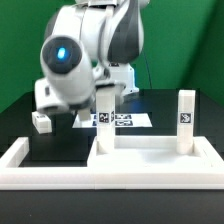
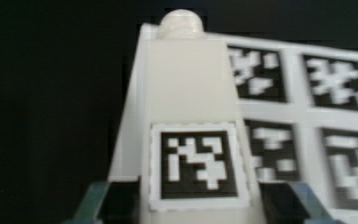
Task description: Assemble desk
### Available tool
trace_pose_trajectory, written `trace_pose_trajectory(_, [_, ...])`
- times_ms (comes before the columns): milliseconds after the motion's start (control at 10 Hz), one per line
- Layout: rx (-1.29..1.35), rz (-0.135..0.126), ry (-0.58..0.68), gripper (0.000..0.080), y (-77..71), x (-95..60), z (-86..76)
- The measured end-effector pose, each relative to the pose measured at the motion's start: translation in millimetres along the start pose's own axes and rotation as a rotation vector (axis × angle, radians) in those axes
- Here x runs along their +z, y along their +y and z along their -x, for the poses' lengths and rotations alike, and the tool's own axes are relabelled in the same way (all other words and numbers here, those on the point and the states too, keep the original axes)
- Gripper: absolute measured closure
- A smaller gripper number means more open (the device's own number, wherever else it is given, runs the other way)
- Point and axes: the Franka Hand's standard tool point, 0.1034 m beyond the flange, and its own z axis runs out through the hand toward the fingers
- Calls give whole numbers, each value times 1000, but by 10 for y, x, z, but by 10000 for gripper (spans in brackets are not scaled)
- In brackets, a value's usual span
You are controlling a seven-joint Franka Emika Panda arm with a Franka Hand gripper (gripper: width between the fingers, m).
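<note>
My gripper [image 1: 104,96] is shut on a white block leg [image 1: 103,118] and holds it in the air behind the tabletop. In the wrist view the leg [image 2: 179,110] fills the middle between my fingers [image 2: 105,206], with its tag facing the camera and a rounded peg at its far end. The white tabletop panel [image 1: 150,152] with a raised rim lies flat. A second and a third leg [image 1: 186,118] stand upright at its far corners. A fourth leg [image 1: 42,122] lies on the black table at the exterior view's left.
The marker board [image 1: 125,121] lies flat behind the tabletop and shows behind the leg in the wrist view [image 2: 309,95]. The long low white barrier wall [image 1: 60,176] runs along the front and turns back at the exterior view's left. The tabletop rests against it.
</note>
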Motion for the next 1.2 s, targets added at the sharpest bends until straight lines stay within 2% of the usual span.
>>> trace_pose_trajectory(200, [41, 35, 31, 512, -480, -271, 304])
trace_pose_trajectory(300, [97, 49, 71, 512, -767, -440, 329])
trace_pose_trajectory(400, [128, 78, 76, 511, -995, -560, 306])
trace_pose_trajectory(500, [116, 99, 136, 511, -1096, -654, 167])
trace_pose_trajectory(800, [91, 103, 331, 511, -1092, -685, 127])
trace_pose_trajectory(900, [77, 112, 429, 511, -1065, -803, -13])
trace_pose_trajectory(1100, [105, 93, 566, 511, -1220, -1479, -25])
trace_pose_trajectory(1200, [97, 98, 655, 511, -1229, -1780, -48])
